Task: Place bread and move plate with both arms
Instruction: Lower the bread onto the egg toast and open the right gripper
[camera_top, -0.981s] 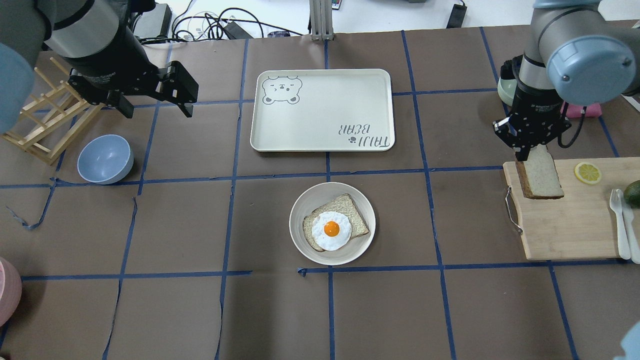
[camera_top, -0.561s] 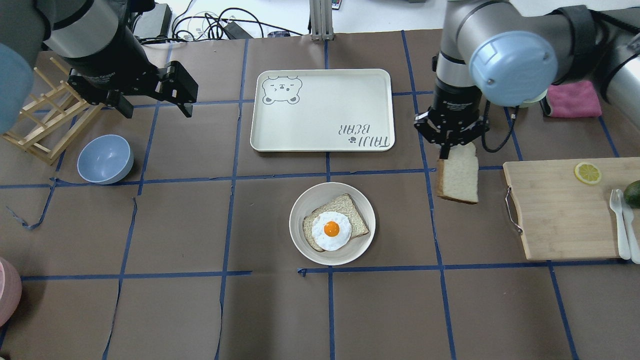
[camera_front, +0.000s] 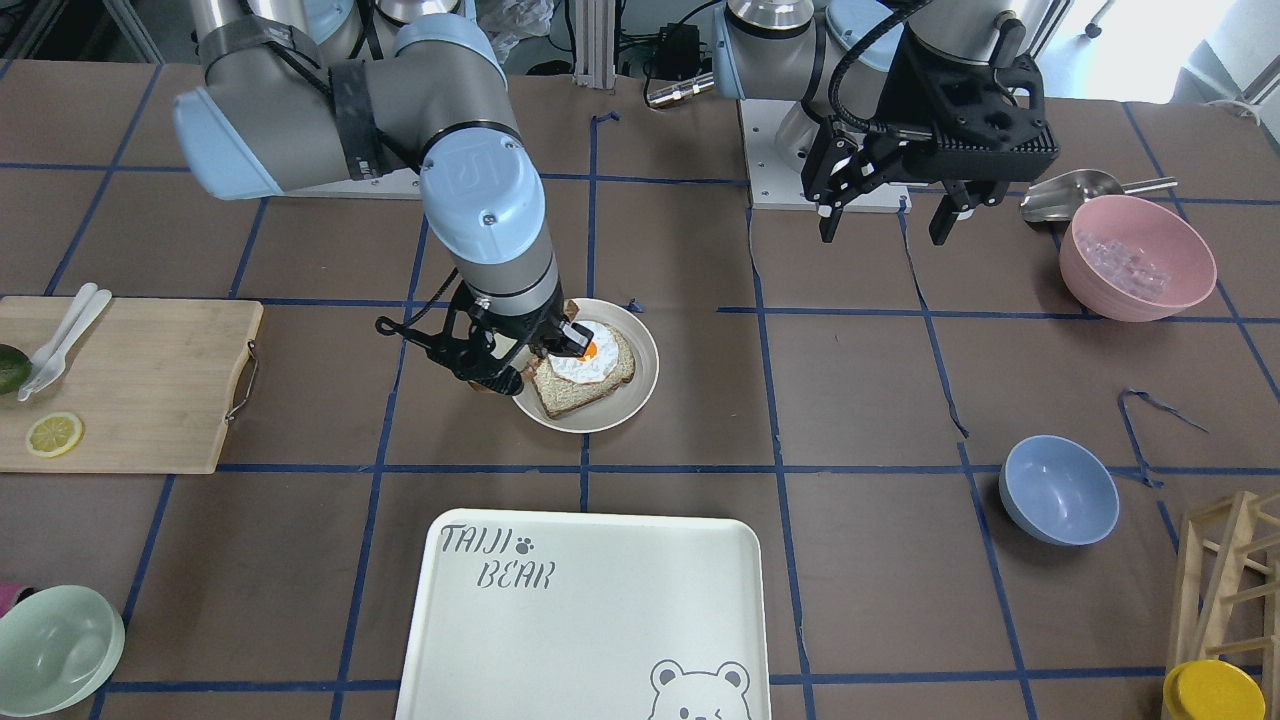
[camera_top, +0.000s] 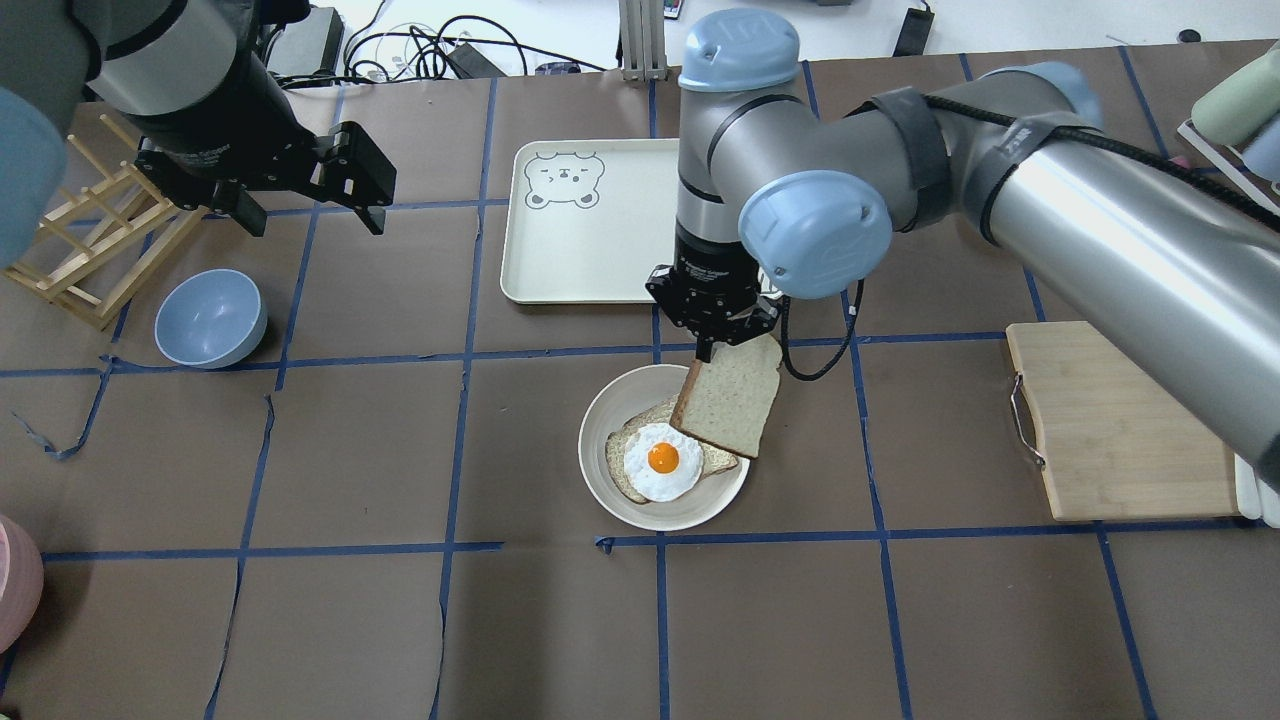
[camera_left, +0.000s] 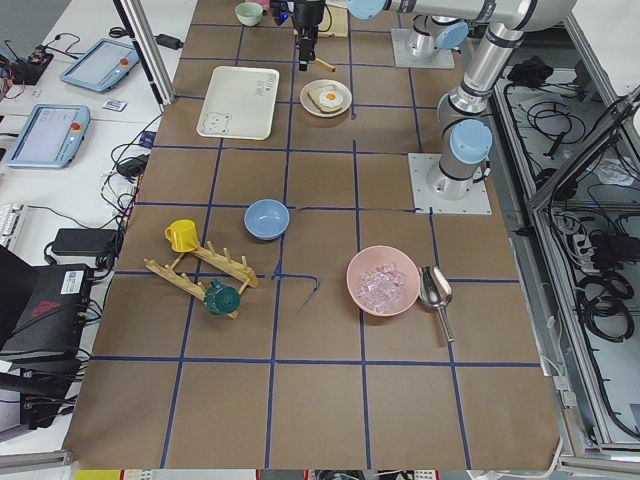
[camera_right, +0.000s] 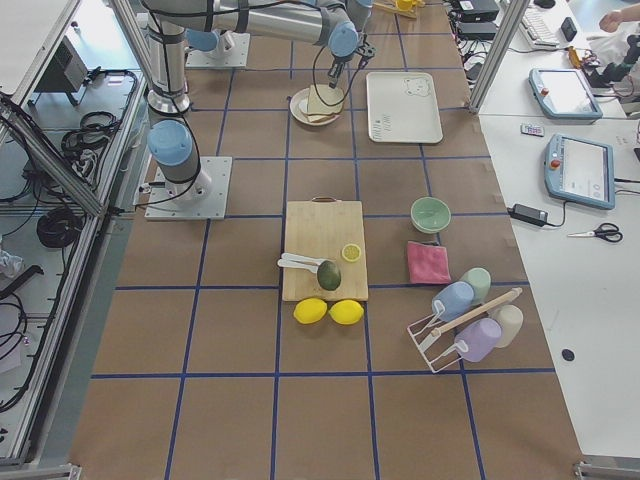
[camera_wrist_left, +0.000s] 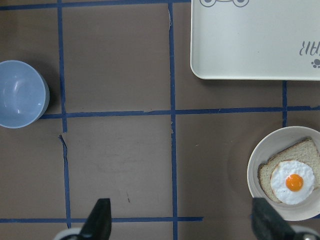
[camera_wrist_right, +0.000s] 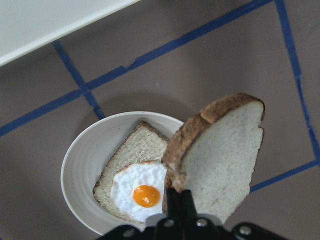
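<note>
The bread (camera_top: 730, 408) is a pale slice with a brown crust, hanging tilted from my right gripper (camera_top: 712, 345), which is shut on its top edge. It hangs over the right part of the plate (camera_top: 600, 490), partly covering the smaller slice with a fried egg (camera_top: 662, 460) that lies on it. The right wrist view shows the bread (camera_wrist_right: 220, 160) gripped just above the plate (camera_wrist_right: 75, 170). My left gripper (camera_top: 350, 195) is open and empty, high over the far left of the table; its wrist view shows the plate (camera_wrist_left: 260, 165) at lower right.
The white bear-print tray (camera_top: 590, 240) lies just beyond the plate. A blue bowl (camera_top: 210, 318) and a wooden rack (camera_top: 90, 250) are at the left. A wooden cutting board (camera_top: 1130, 430) is at the right. A pink bowl (camera_front: 1135, 255) stands near the robot's base.
My right arm has carried the bread leftward from the cutting board, across the table, to over the plate. The left arm has not moved.
</note>
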